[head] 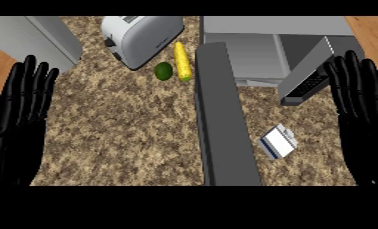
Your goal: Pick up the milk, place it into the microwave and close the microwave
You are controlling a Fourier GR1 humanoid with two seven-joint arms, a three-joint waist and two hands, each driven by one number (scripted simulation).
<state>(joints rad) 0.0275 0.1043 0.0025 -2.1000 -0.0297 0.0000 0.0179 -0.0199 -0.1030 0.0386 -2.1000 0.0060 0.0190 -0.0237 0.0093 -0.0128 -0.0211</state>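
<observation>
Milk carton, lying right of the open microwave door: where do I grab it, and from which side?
Judging by its pose, take the milk carton across its flat sides, coming down from above with the right hand. It lies tilted on the counter, with bare counter around it for the fingers.

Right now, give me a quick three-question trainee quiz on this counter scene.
1. True or false: the milk carton is already inside the microwave.
2. Which lies beside the toaster? A) the corn cob and a round green fruit; B) a plate; C) a mug.
3. Fill in: the left hand and the right hand are both ____, holding nothing.

Key:
1. False; it lies on the counter, right of the open microwave door.
2. A.
3. Open.
</observation>
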